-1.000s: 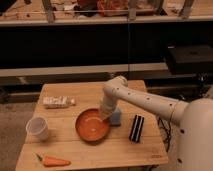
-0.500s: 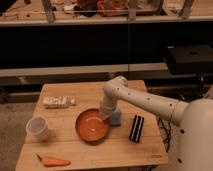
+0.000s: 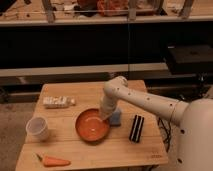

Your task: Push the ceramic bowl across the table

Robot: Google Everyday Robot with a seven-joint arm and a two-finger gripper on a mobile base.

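I'm keeping my gripper [image 3: 105,118] at the bowl [image 3: 92,125] rim; nothing's shifting on the table [image 3: 90,152] yet.

A long shelf [image 3: 105,20] is spanning the dim wall, a dark box [image 3: 189,57] sitting below its right end; the gripper [image 3: 103,117] is hanging lower still.

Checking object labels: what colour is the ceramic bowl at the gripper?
Orange-terracotta, seen in the camera view: ceramic bowl, with the gripper at its right rim.
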